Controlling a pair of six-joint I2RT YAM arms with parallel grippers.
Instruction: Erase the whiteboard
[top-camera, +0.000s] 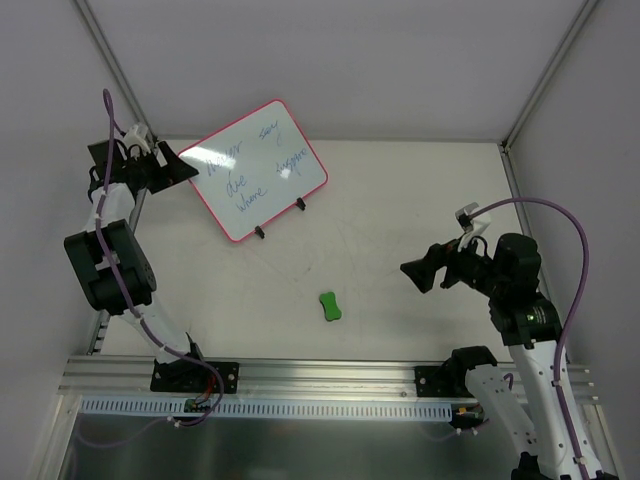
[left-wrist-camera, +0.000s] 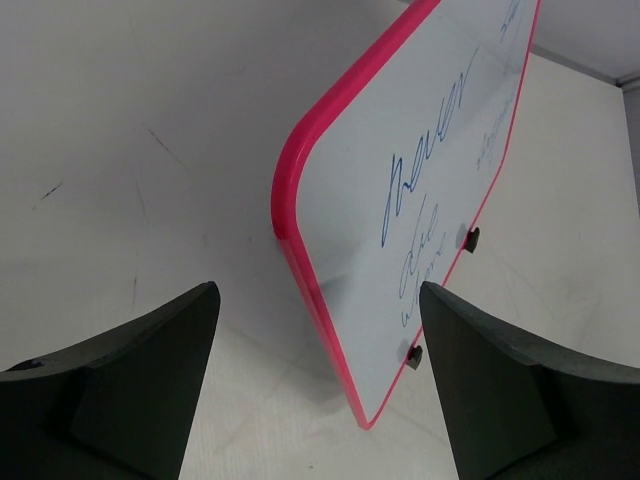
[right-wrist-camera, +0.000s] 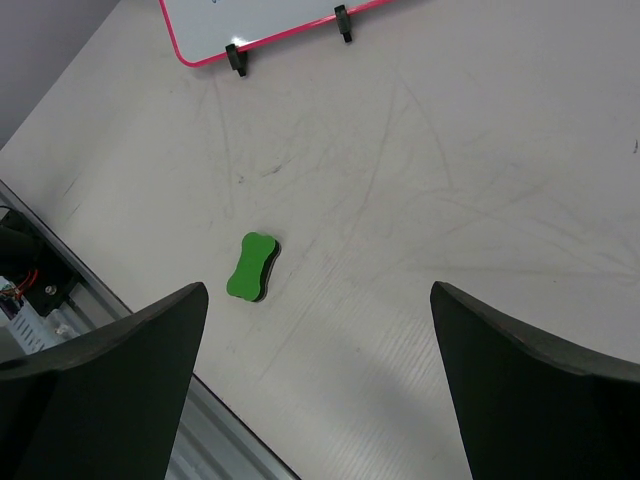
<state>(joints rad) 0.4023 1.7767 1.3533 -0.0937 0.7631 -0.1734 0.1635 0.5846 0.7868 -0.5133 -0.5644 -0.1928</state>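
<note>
The whiteboard stands tilted on its black wire stand at the back left of the table, pink-red frame, blue handwriting on it. It also shows in the left wrist view and its lower edge in the right wrist view. My left gripper is open, its jaws on either side of the board's left corner, not touching. The green bone-shaped eraser lies flat on the table, also in the right wrist view. My right gripper is open and empty, above the table to the right of the eraser.
The white table is walled on three sides. An aluminium rail with the arm bases runs along the near edge. A purple cable loops off the right arm.
</note>
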